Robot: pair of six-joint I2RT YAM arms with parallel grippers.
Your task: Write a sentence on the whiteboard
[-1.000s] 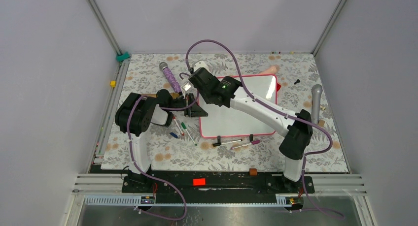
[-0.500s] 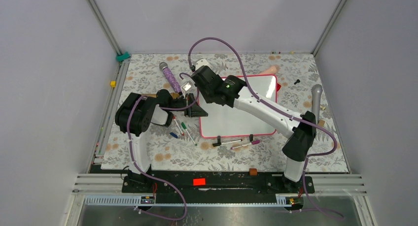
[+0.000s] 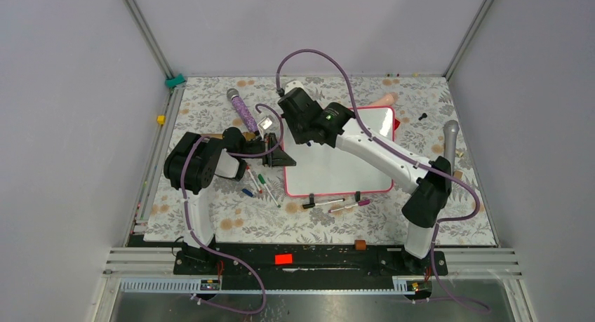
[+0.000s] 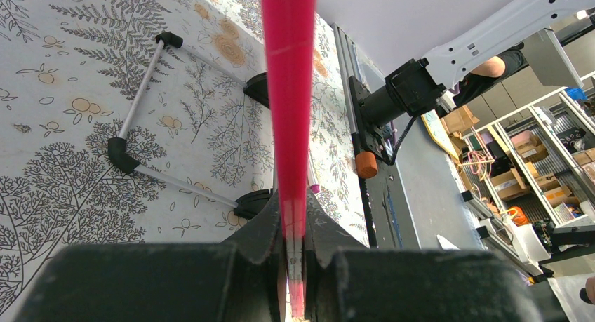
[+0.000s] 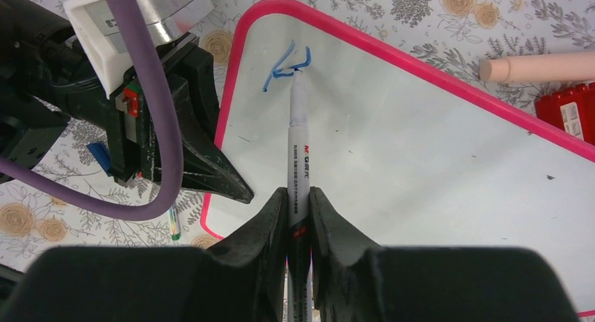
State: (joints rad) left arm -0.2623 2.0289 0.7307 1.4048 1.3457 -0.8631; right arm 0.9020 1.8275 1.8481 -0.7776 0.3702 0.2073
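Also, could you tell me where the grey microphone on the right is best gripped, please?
Probably across the slim handle of the grey microphone, mid-length, coming straight down from above: it lies flat, head pointing away from the arms, and that rounded head is wider.

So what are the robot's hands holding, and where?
The right hand pinches a marker around its barrel, tip at the whiteboard. The left hand clamps the whiteboard's pink rim on its left edge.
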